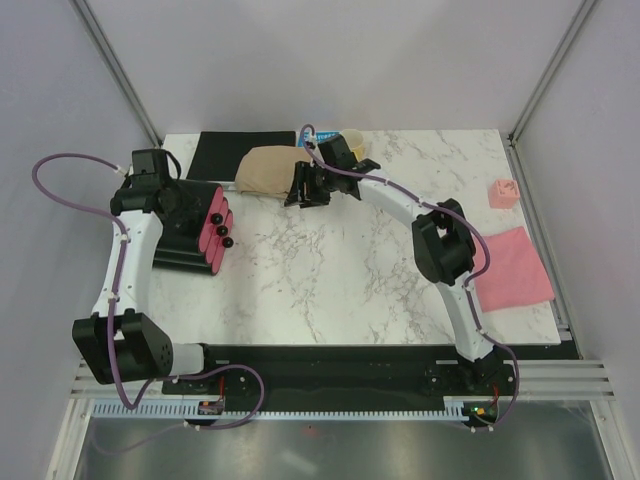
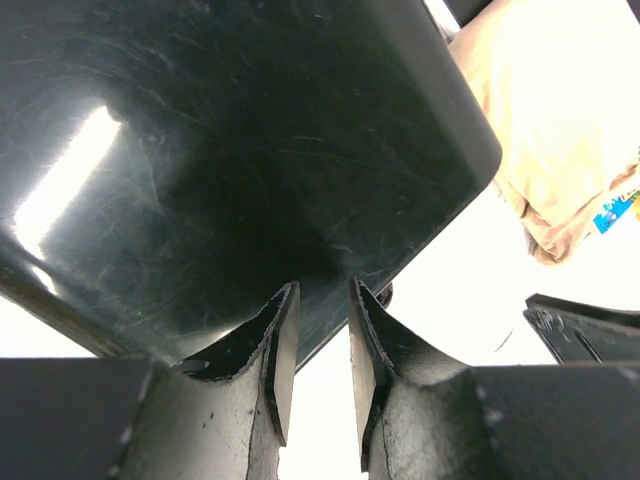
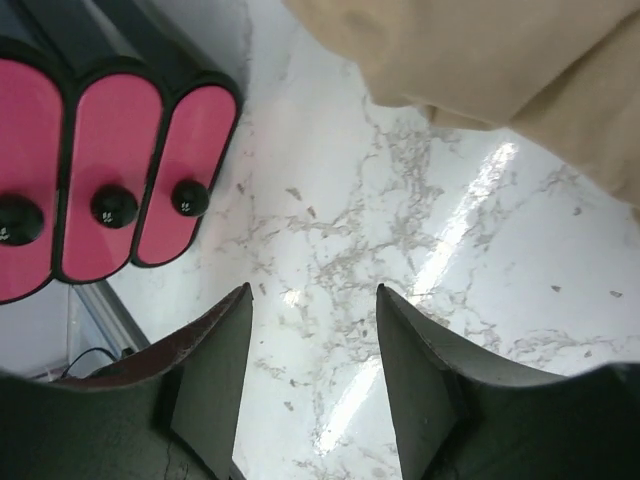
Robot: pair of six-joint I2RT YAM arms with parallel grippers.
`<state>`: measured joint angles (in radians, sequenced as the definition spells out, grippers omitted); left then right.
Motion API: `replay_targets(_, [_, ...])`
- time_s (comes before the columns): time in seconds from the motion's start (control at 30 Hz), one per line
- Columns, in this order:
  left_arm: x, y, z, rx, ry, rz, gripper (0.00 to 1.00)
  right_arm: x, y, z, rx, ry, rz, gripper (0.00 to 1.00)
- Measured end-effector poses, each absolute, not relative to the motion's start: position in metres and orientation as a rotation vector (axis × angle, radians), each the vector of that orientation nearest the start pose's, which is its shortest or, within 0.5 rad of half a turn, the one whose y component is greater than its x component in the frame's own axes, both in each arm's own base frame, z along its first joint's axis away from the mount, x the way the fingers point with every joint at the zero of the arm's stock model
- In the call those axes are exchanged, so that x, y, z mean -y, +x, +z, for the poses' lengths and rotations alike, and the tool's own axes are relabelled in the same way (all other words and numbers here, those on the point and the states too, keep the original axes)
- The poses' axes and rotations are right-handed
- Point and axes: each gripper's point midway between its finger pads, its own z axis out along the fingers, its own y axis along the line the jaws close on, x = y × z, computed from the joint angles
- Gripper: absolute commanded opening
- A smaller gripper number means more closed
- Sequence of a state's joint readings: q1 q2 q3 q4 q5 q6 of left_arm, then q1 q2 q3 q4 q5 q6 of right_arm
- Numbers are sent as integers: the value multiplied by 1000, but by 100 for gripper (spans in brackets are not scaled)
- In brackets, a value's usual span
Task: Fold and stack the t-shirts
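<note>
The tan t-shirt (image 1: 266, 170) lies folded in a bundle at the back of the marble table (image 1: 330, 270). It shows again at the upper right of the left wrist view (image 2: 560, 120) and along the top of the right wrist view (image 3: 500, 50). My right gripper (image 1: 303, 188) (image 3: 313, 290) stands open just beside the bundle's right edge, with only bare marble between its fingers. The pink t-shirt (image 1: 510, 268) lies folded flat near the table's right edge. My left gripper (image 2: 323, 285) is open and empty, hovering close over the black top of the drawer box (image 2: 250, 150).
The pink-and-black drawer box (image 1: 200, 235) (image 3: 100, 180) sits at the left under the left arm. A black mat (image 1: 235, 155) lies at the back left. A small pink block (image 1: 503, 192) stands at the right. A pale round object (image 1: 352, 138) sits at the back behind the right wrist.
</note>
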<state>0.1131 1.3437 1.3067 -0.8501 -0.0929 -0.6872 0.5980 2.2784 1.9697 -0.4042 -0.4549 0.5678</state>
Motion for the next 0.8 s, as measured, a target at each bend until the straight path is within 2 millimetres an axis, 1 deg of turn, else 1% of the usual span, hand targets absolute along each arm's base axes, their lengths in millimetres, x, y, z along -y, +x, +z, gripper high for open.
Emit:
replay_targets(0.07, [-27,341,207,-2243,-988,-143,34,-407,437,117,-2453,-270,1060,70])
replay_targets(0.13, [-26,342,207,-2239,-983,-146,34,-399,443,112,-2459,-234,1040,69])
replay_targets(0.3, [-25,340,207,-2231,-977,-150,34,-372,469,103,-2450,-129,1011,67])
replay_targets(0.4, [-25,340,207,-2225,-974,-153,33,-364,485,93,-2448,-80,1009,67])
replay_targets(0.5, [-25,340,207,-2224,-973,-155,33,-367,494,75,-2463,-50,1020,66])
replay_targets(0.67, [-24,341,206,-2224,-969,-168,33,-379,490,49,-2510,-22,1063,65])
replay_targets(0.73, [-23,341,206,-2223,-967,-173,33,-382,489,46,-2515,-13,1078,65])
replay_targets(0.8, [-23,342,206,-2222,-965,-175,33,-385,488,48,-2511,-10,1096,64])
